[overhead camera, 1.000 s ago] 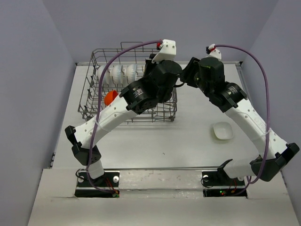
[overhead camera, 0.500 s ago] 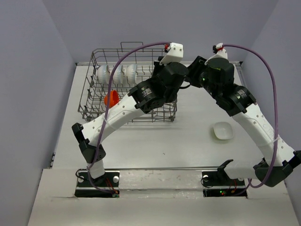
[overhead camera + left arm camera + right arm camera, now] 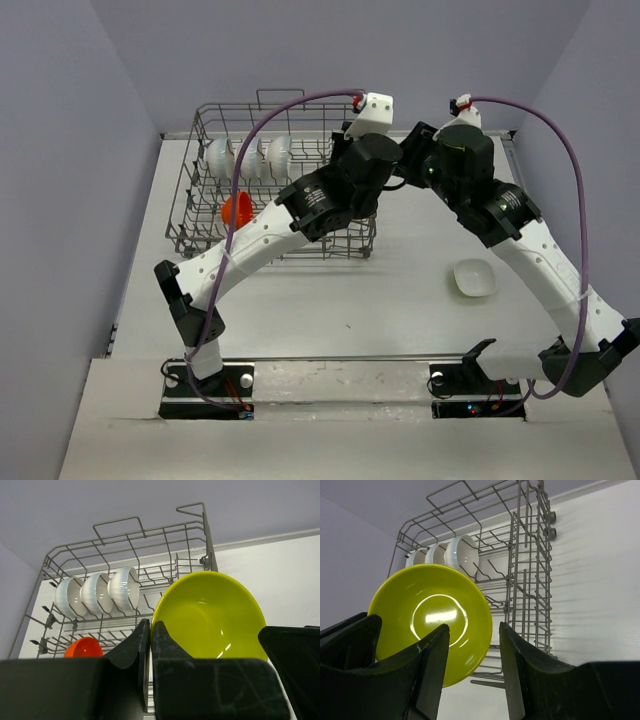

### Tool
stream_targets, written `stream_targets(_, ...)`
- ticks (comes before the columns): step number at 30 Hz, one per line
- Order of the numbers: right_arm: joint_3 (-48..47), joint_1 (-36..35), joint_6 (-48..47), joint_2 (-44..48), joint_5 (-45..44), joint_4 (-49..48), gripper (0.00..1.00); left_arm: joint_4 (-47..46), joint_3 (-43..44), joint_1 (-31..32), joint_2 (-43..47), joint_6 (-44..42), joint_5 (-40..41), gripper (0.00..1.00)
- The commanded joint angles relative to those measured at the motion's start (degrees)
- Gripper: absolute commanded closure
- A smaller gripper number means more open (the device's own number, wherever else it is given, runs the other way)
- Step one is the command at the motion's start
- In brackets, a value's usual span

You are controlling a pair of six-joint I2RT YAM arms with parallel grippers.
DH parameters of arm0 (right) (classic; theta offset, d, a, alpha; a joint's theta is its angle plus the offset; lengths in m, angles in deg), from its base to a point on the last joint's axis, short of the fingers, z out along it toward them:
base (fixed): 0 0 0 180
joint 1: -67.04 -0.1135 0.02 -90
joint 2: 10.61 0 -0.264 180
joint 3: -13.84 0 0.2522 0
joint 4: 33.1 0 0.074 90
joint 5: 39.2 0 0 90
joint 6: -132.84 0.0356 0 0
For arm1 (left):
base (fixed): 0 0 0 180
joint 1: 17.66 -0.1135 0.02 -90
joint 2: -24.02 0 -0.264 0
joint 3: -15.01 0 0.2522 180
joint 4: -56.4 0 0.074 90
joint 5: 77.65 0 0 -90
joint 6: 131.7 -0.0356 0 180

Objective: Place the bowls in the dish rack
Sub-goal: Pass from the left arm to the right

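My left gripper (image 3: 150,625) is shut on the rim of a yellow-green bowl (image 3: 210,615) and holds it upright in the air beside the right end of the grey wire dish rack (image 3: 200,527). My right gripper (image 3: 472,650) is open, with the same bowl (image 3: 432,615) just beyond its left finger and its rim edge showing in the gap. Three white bowls (image 3: 97,592) stand on edge in the rack's back left row, and an orange bowl (image 3: 82,647) lies lower left. From above the arms hide the yellow-green bowl. A white bowl (image 3: 474,277) sits on the table.
The rack (image 3: 200,200) stands at the table's back left, holding the white bowls (image 3: 245,158) and the orange bowl (image 3: 237,208). Both arms meet over the rack's right end near the back wall. Purple cables arch above each arm.
Both arms have shifted a little to the right, with the wrists still close together. In the last half second almost nothing moved.
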Motion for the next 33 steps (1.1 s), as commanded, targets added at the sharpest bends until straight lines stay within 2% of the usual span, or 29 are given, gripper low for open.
stream_targets(1, 0.92, 0.33, -0.78, 0.85, -0.84, -2.32, 0.5, -5.32, -2.49, 0.01, 5.2, 2.09, -1.06, 1.0)
stream_targets(12, 1.53, 1.39, -2.28, 0.59, -0.66, -3.2, 0.51, -6.81, -6.54, 0.01, 8.2, 2.45, -3.7, 1.0)
stream_targets(22, 3.38, 1.92, -4.03, 1.73, 0.66, -4.08, 0.51, -8.83, -12.34, -0.17, 13.29, 2.18, -10.73, 1.0)
stream_targets(27, 4.17, 1.92, -3.95, 3.93, 1.72, -4.61, 0.51, -8.05, -13.83, -0.43, 13.03, 2.71, -11.44, 1.0)
stream_targets(33, 2.24, 1.92, -4.91, 6.21, -4.33, -0.83, 0.51, -11.46, -18.13, -0.43, 14.7, 4.73, -18.28, 1.0)
